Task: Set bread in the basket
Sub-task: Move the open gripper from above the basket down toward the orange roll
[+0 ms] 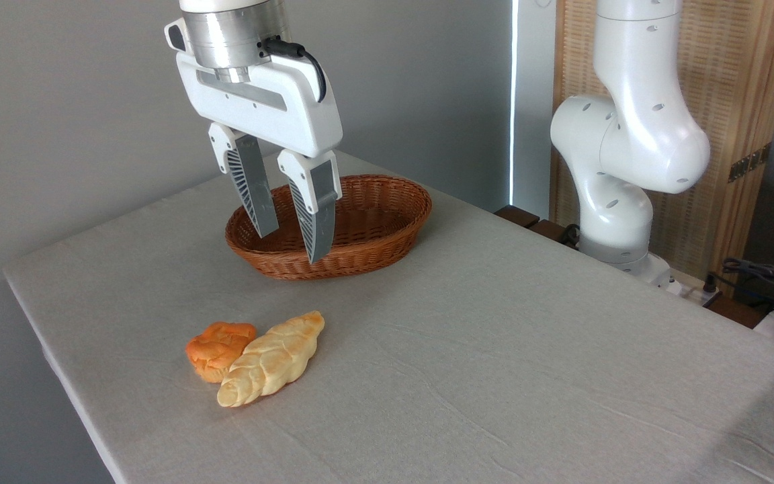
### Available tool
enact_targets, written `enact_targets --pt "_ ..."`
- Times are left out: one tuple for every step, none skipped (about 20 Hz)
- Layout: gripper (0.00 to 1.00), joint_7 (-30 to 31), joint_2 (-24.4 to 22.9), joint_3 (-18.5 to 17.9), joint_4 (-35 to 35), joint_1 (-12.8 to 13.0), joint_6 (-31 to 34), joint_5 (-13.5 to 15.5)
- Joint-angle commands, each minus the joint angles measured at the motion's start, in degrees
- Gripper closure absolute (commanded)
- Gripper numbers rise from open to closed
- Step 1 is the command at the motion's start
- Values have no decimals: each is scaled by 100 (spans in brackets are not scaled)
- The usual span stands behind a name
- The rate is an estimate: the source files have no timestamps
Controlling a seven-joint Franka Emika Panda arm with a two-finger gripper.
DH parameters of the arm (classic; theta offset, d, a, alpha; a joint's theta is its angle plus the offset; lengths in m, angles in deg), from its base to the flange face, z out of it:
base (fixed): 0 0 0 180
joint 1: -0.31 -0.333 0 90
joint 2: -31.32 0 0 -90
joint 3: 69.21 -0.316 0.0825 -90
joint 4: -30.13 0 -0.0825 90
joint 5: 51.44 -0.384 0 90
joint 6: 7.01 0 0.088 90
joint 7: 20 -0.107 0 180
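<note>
Orange, rounded and lumpy-topped, the small muffin-like bread (218, 349) lies on the pale grey cloth-covered worktop (494, 349), near the worktop's front-left edge. A longer pale-yellow braided loaf (273, 359) lies just to the right of the bread, angled from lower left to upper right, and its left flank touches or overlaps the bread as seen from this camera.

Farther back on the worktop stands the oval, shallow, reddish-brown woven wicker basket (360, 222). No item shows in the visible part of its interior. The basket is well apart from the bread and the loaf.

Position of the white two-finger pincer (289, 243): raised above the worktop, pointing downward, in front of the left half of the basket from the camera's view. Its two grey ribbed fingers (256, 195) are spread fully apart with a clear gap between them, and nothing is gripped. The fingertips are above the worktop surface; whether they hang over the basket or in front of it cannot be determined from this single view.

At the right rear, the white arm base (612, 202) rises beside the worktop, in front of a wooden slatted panel (729, 67). Dark cables (763, 272) lie at the far right edge.
</note>
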Motion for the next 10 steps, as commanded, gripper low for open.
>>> enact_targets --pt "0 -45 -126 -43 -146 -2 -145 45" --pt "0 -45 -126 -43 -139 -2 -146 45" --pt "0 -54 -126 -43 -147 -2 -146 45" --pt "0 -88 -126 -43 -147 -2 -146 45" --pt "0 -158 -126 -43 -139 -2 -146 45" --pt "0 -177 -126 -43 -147 -2 -146 45" --pt "0 -177 -126 -43 -147 -2 -154 45" --pt "0 -177 -126 -43 -147 -2 -154 45" --pt "0 -177 -126 -43 -147 -2 -154 45" --pt "0 -177 -126 -43 -147 -2 -154 45"
